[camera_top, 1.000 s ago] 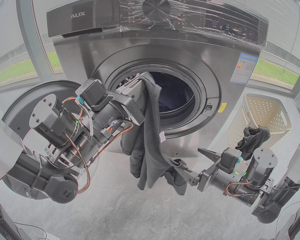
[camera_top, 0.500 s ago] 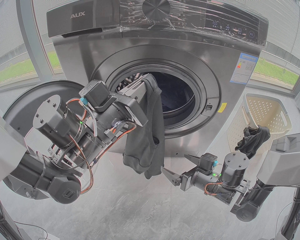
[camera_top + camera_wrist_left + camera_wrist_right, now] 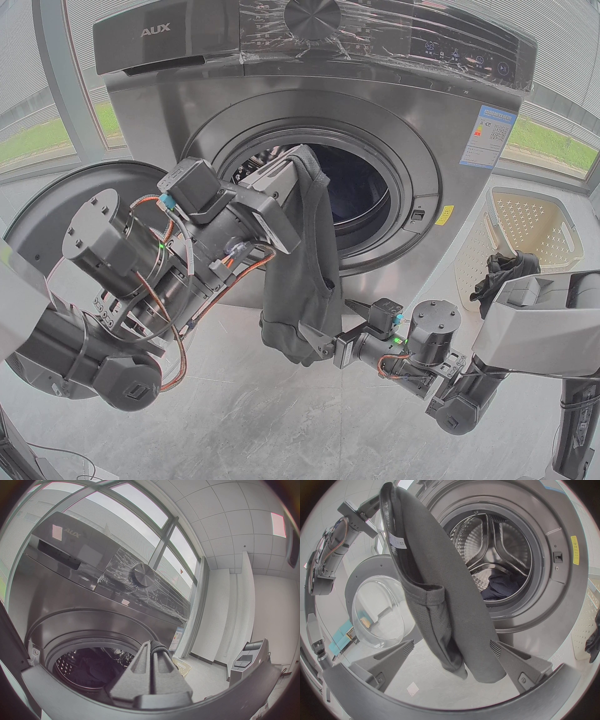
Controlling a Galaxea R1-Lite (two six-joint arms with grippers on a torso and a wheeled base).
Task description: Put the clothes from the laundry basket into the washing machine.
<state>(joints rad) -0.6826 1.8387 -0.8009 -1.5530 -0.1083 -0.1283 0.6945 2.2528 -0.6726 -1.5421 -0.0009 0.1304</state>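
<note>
One grey garment (image 3: 306, 250) hangs pinched in left claw (image 3: 153, 647) (right claw (image 3: 326, 317) gapes, empty).

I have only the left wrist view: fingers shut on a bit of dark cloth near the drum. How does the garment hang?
Observer: From the left gripper the garment hangs down the machine front, outside the drum.
Operator: And the right gripper?
Observer: Open, fingers either side of the garment's lower end.
Operator: Basket?
Observer: One dark piece drapes over its rim.
</note>
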